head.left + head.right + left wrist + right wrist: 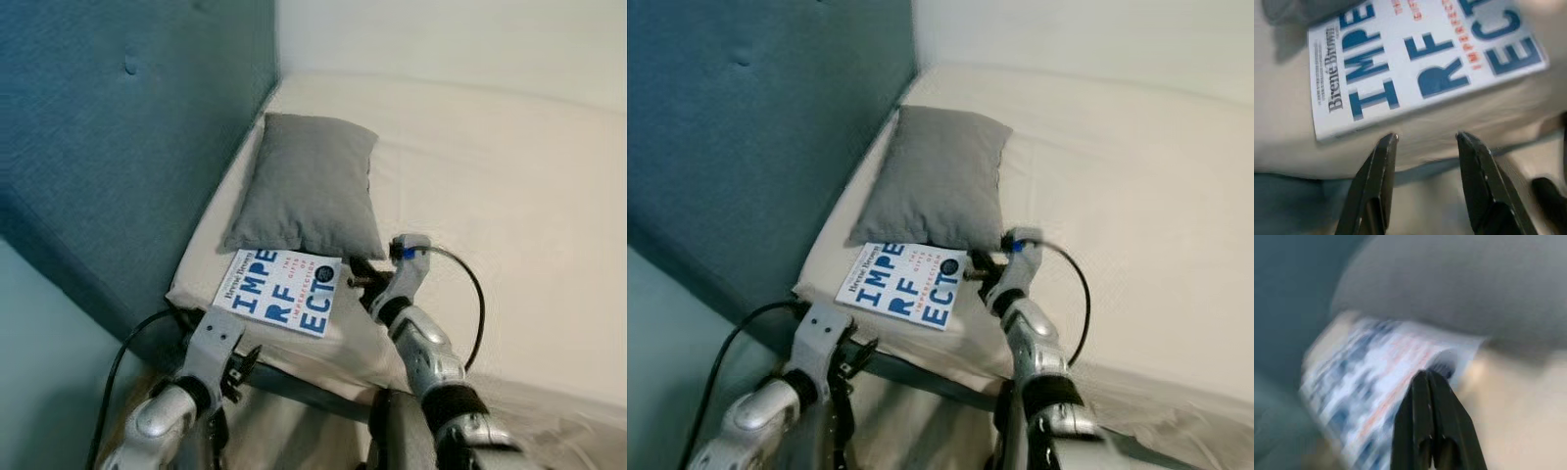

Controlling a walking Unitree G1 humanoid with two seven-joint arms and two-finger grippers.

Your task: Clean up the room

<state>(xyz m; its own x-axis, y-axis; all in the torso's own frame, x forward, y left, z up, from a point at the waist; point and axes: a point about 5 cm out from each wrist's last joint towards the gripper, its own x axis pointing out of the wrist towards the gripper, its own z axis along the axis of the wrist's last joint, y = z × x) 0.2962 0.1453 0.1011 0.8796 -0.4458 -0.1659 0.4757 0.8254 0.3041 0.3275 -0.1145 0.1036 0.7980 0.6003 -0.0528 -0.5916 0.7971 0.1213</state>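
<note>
the book (279, 291), white with big blue letters, lay flat on the cream bed (509, 196) at its near corner, and everything else sat around it. the grey pillow (309, 186) lay just behind the book, its near edge overlapping the book's far edge. the teal headboard (118, 127) rose to the left of the book.

the head views showed the whole layout: both arms reaching toward the book, the left gripper (235, 367) low in front of the book's near edge, off the side of the bed, and the right gripper (358, 277) at the book's right edge near the pillow corner. black cables looped from both wrists.

the left wrist view gave what the head views could not: the left gripper's two black fingers (1376, 181) stood spread apart, holding nothing, their tips just short of the book's near edge where it met the bed's edge, and the author's name down the spine side could be read.

the right wrist view, though blurred, showed the right gripper's fingers (1432, 426) pressed together with nothing between them, tips pointing at the book's corner just below the pillow. whether they touched the book could not be told.
</note>
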